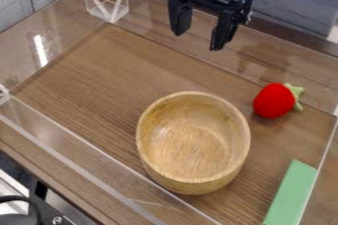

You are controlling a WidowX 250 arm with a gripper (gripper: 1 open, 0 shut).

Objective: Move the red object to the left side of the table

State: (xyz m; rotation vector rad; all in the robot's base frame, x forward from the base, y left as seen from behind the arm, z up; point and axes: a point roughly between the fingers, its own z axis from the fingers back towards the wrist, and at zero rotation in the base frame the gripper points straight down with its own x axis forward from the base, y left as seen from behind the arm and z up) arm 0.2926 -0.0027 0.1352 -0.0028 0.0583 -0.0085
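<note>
Wood table (pixel 106 71): red object (pixel 275 101) well below-right of empty, spread jaws (pixel 207 30).

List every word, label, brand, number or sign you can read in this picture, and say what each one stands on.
No readable text anywhere in this view.
Round light wooden bowl: bare wood grain, no marking.
Small red strawberry-shaped toy: no label.
Flat green block: plain.
Black gripper: no lettering can be made out.
Brown wood-grain table and its clear acrylic walls: no signs or numbers.
</note>
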